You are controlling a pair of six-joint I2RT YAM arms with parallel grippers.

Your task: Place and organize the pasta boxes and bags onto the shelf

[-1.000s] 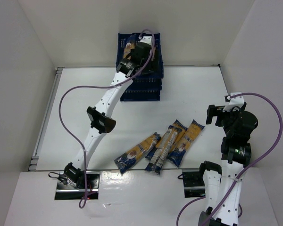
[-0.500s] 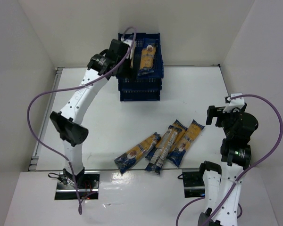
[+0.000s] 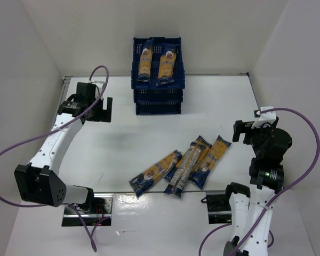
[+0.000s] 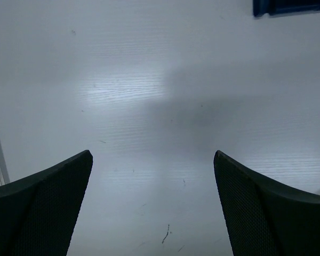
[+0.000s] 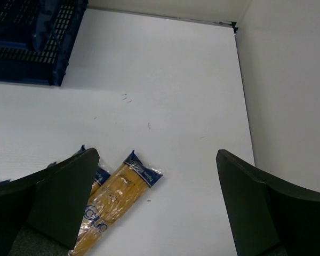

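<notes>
Close to the front edge of the bench [image 3: 218, 101], the loose spaghetti packets [image 3: 210, 160] lay fanned and partly overlapping, dark blue at the ends and yellow-orange in the middle. Each carried a small picture label, but its writing was too small to read. To their right, near the side wall, the right pincer [image 5: 156, 153] hung spread wide and empty. Further back, the left pincer [image 4: 152, 154] was also spread wide, holding nothing, over bare bench near the left edge. Open surface separated the loose packets from the blue lattice shelf [image 3: 157, 101] at the far edge. Two more packets [image 3: 144, 63] lay side by side on its top tier.
</notes>
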